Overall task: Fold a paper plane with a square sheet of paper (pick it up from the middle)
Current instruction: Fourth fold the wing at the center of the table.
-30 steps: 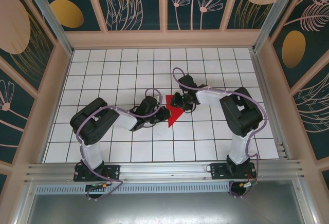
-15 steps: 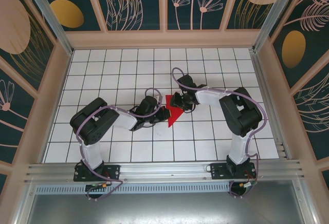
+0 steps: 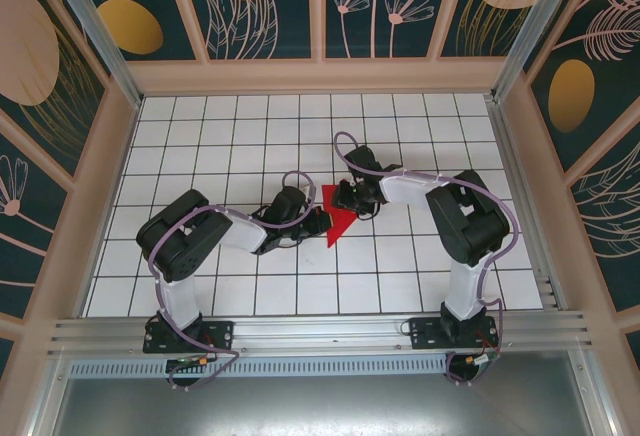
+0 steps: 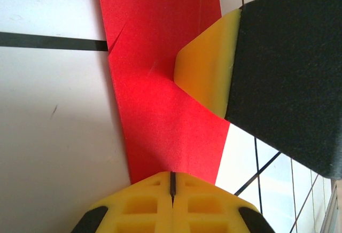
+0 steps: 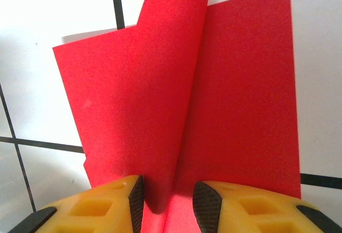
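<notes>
The red sheet of paper [image 3: 339, 222] lies partly folded on the white grid table, a pointed wedge from above. My left gripper [image 3: 324, 221] is at its left edge. In the left wrist view the yellow fingertips [image 4: 172, 175] are pressed together, with the paper [image 4: 160, 56] running out from between them. My right gripper [image 3: 349, 202] is at the paper's upper right. Its fingers [image 5: 168, 201] stand apart around a curled-up flap of the paper [image 5: 133, 99], whose rounded fold sits against the left pad. One right finger [image 4: 206, 78] rests on the paper in the left wrist view.
The white tiled table [image 3: 250, 136] is ringed by a wooden wall [image 3: 320, 76] at the back and sides. An aluminium rail [image 3: 320, 331] runs along the near edge by the arm bases. Both arms reach inward and meet at the paper.
The right gripper has stayed in place over the paper and its fingers have narrowed a little. The left arm and the paper have stayed put.
</notes>
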`<act>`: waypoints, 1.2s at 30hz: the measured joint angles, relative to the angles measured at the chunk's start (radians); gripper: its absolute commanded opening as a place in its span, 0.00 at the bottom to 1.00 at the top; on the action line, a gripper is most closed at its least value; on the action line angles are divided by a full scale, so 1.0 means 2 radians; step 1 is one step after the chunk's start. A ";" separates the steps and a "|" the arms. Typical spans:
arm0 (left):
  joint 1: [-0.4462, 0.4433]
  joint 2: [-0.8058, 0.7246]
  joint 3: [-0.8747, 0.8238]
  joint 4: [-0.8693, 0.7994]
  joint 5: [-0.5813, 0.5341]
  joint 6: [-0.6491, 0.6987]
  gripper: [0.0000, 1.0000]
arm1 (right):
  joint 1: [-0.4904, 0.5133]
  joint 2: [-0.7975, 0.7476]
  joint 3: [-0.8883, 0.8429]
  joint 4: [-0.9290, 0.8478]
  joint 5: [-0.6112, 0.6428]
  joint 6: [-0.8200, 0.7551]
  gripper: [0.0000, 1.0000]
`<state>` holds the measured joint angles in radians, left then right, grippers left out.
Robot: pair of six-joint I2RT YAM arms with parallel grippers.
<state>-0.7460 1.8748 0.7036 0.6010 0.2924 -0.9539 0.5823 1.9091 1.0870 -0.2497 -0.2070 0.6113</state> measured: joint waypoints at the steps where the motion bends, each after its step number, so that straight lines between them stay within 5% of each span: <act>1: 0.000 0.000 0.000 0.000 0.001 0.001 0.01 | 0.000 0.000 0.000 0.000 0.000 0.000 0.39; 19: 0.002 0.002 0.023 -0.047 0.007 0.007 0.00 | 0.000 -0.002 0.007 -0.005 -0.004 0.000 0.41; 28: 0.000 0.005 0.045 -0.094 0.002 0.023 0.00 | -0.021 -0.043 -0.015 0.003 -0.055 -0.001 0.44; 36: -0.001 0.006 0.051 -0.105 0.000 0.030 0.00 | -0.040 -0.109 -0.046 0.044 -0.092 -0.032 0.14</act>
<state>-0.7483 1.8862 0.8051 0.3920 0.2920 -0.8948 0.5018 1.6917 0.9943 -0.1623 -0.3901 0.5480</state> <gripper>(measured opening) 0.064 0.175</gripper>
